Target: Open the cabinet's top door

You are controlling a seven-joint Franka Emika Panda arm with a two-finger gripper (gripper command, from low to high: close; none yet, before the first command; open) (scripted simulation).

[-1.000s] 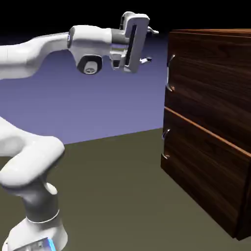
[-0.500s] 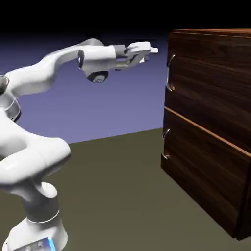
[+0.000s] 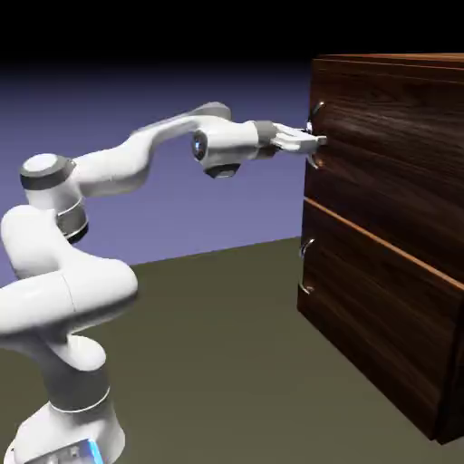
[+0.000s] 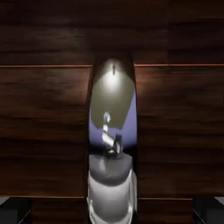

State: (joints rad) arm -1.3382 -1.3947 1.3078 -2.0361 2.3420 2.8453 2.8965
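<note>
exterior view: the gripper (image 3: pixel 318 142) is at the curved handle (image 3: pixel 315 161) of the closed top door (image 3: pixel 394 145), the upper panel on the exterior view's right.

hand view: the pincer is spread wide, the handle between its tips, unpinched. best to keep it centred, close squarely, then pull gently along the door's swing.

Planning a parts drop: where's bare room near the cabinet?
Bare: dark olive floor between the white robot arm's base and the dark walnut-grain cabinet; also the air in front of the lower curved silver handle. Crowded: the upper curved silver handle, where the hand is.
</note>
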